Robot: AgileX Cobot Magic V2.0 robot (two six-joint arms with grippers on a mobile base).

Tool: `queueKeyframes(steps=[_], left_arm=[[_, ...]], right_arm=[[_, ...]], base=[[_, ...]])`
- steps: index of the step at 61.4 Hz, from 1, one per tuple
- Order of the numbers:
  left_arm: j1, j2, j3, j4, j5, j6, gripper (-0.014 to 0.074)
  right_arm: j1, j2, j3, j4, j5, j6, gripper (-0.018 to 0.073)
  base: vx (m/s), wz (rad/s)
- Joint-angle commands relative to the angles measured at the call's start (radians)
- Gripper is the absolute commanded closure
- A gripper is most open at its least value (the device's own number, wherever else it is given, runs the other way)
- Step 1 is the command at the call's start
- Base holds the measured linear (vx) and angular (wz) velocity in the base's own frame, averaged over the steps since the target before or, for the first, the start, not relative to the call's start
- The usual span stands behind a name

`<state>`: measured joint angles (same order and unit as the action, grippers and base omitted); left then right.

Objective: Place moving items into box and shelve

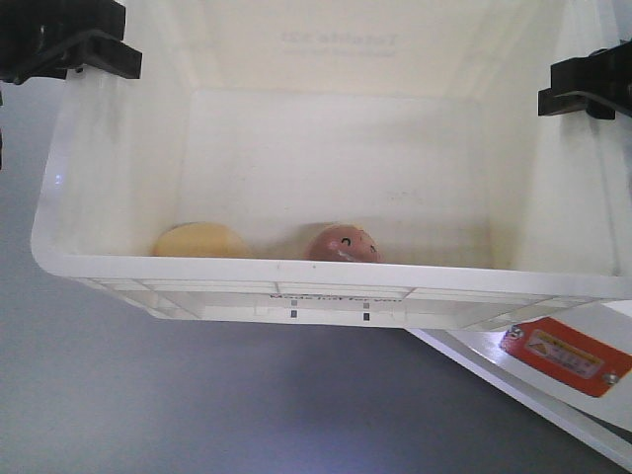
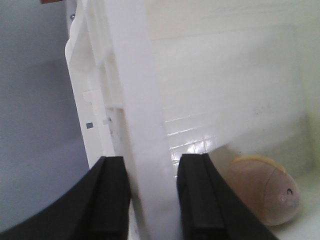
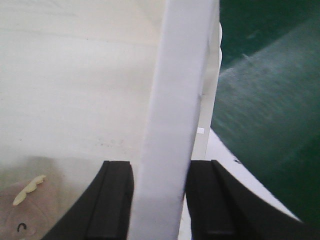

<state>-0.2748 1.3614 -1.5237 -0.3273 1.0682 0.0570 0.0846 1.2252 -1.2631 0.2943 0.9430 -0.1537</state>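
White plastic box (image 1: pixel 326 275) is gripped at both side walls. The left gripper (image 2: pixel 152 197) has its black fingers (image 2: pixel 112 200) pinching the left wall, one on each side, and the right gripper (image 3: pixel 160 200) pinches the right wall likewise. Inside, by the near wall, the cream-yellow toy (image 1: pixel 199 241) and pink smiling toy (image 1: pixel 344 244) lie near each other, not touching.

The white box (image 1: pixel 99 197) has faint black print at twelve o'clock, high on its far wall. It shows through the plastic in reverse and looks like "Totelife 521". A smaller line under it is too faint to read. At six o'clock, under the near rim, another black line is half hidden; I can only make out "just for". At four o'clock an orange-red label (image 1: pixel 568 355) sits on a white panel (image 1: pixel 538 390), its lettering too small to read.
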Motion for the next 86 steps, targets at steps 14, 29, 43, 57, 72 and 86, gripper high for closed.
queueKeyframes(steps=[14, 29, 43, 57, 72, 86], left_arm=[[-0.015, -0.048, -0.043, -0.142, -0.112, 0.015, 0.0603], [-0.015, -0.048, -0.043, -0.142, -0.112, 0.015, 0.0603], [-0.015, -0.048, -0.043, -0.142, -0.112, 0.015, 0.0603], [-0.015, -0.048, -0.043, -0.142, -0.112, 0.015, 0.0603], [-0.015, -0.048, -0.043, -0.142, -0.112, 0.015, 0.0603], [-0.015, -0.048, -0.043, -0.142, -0.112, 0.015, 0.0603]], right_arm=[[0.005, -0.038, -0.040, 0.108, -0.116, -0.018, 0.0565], [0.005, -0.038, -0.040, 0.108, -0.115, -0.018, 0.0565], [0.005, -0.038, -0.040, 0.108, -0.115, -0.018, 0.0565], [0.005, -0.038, -0.040, 0.108, -0.115, -0.018, 0.0565], [0.005, -0.038, -0.040, 0.108, -0.115, -0.018, 0.0565], [0.005, -0.038, -0.040, 0.108, -0.115, -0.018, 0.0565]], base=[[-0.13, 0.61], [-0.11, 0.64], [-0.08, 0.69], [-0.05, 0.71], [-0.03, 0.71], [-0.03, 0.64]])
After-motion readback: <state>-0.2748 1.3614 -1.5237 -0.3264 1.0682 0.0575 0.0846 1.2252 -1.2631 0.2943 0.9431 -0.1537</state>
